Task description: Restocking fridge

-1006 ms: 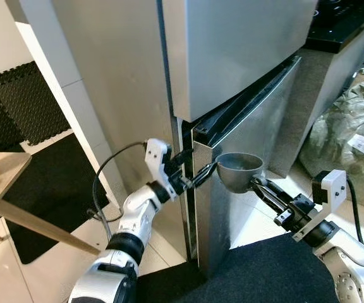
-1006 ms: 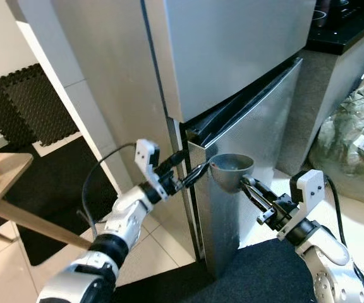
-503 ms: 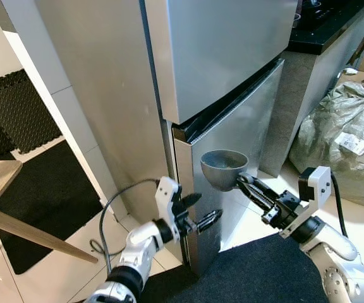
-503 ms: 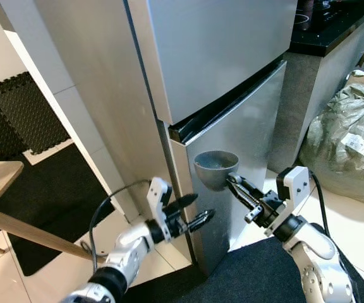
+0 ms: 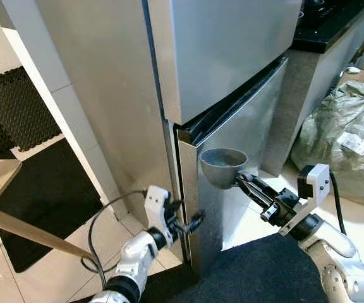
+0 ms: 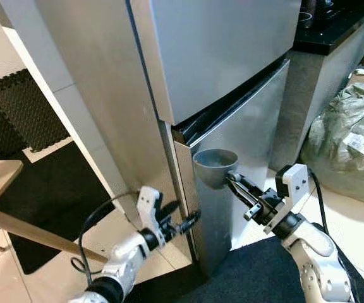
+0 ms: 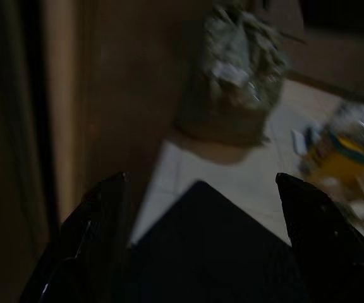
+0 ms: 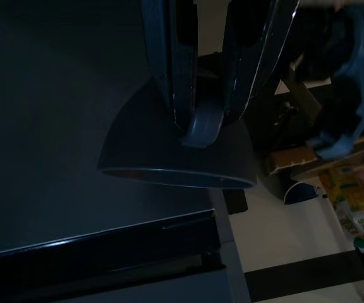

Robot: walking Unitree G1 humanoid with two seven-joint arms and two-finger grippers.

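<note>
tiled kitchen floor (image 5: 74,278); the fridge (image 5: 232,63) fills frame centre, its lower door (image 5: 245,139) ajar. left end effector (image 5: 191,224), fingers spread and empty, sits at the door's free edge; right end effector (image 5: 248,183) grips a grey bowl (image 5: 223,165) just in front

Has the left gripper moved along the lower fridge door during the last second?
Yes. The left gripper now sits low on the silver lower fridge door's edge, well below the door's top corner, where it was before.
</note>
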